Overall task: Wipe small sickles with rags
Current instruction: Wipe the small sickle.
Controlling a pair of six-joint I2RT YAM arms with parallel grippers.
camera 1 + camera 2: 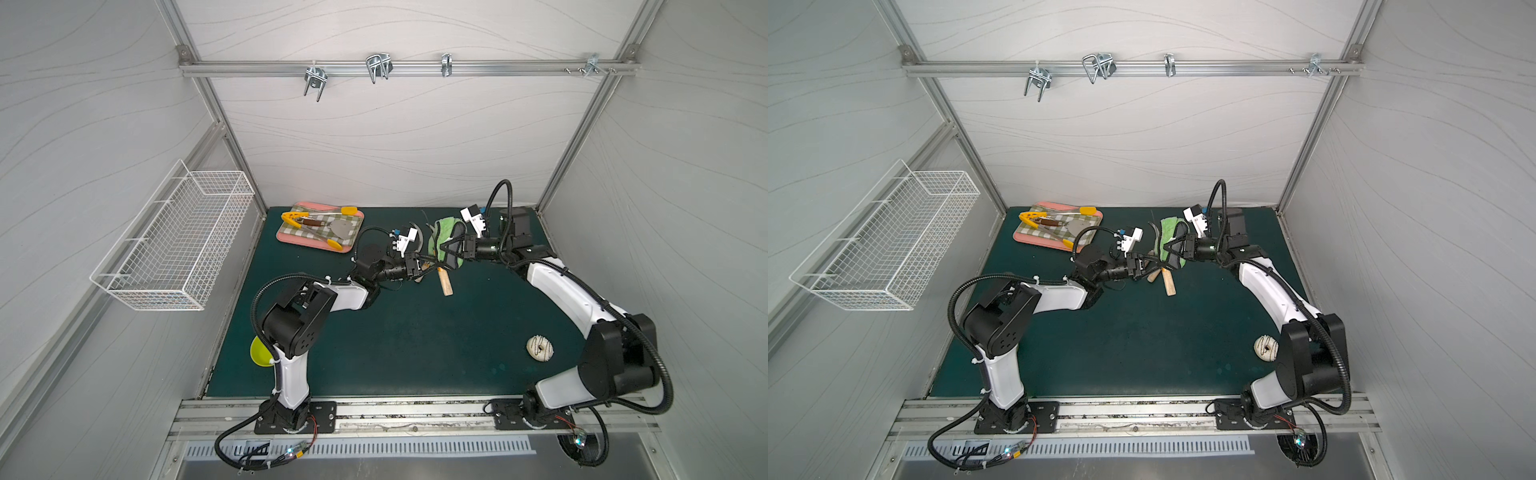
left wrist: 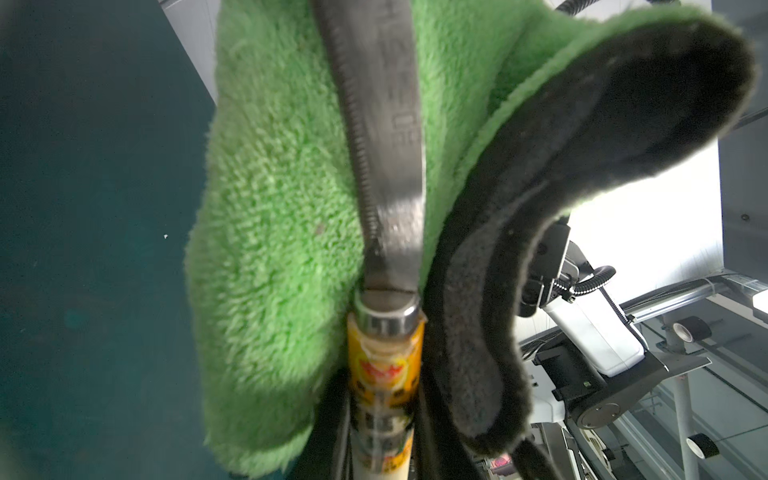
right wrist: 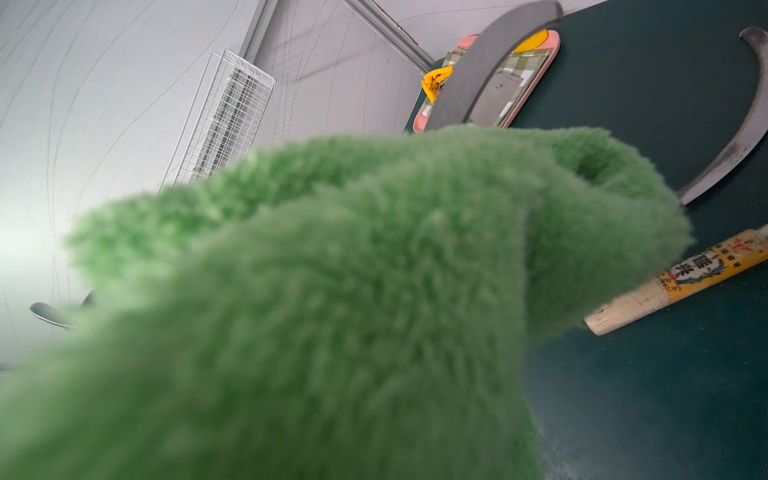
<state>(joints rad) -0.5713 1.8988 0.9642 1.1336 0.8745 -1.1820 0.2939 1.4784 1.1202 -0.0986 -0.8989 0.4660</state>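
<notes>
Sickle in bent left arm's grip, blade against rag.

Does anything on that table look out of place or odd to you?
Yes: a white-iced doughnut sits alone on the green mat near the right arm, odd beside the sickles and the tray of kitchen tools. Nothing looks spilled or broken.

Colour key to my feeds: the rag is bright green pile with a charcoal-black underside. The sickle has a dull grey blade, a finely ribbed edge and an orange-yellow label. The second sickle has a pale wood handle and an orange label with dark print. The mat is dark teal. The tray is pink, with a green-and-white checked cloth. The doughnut is white with dark stripes.
</notes>
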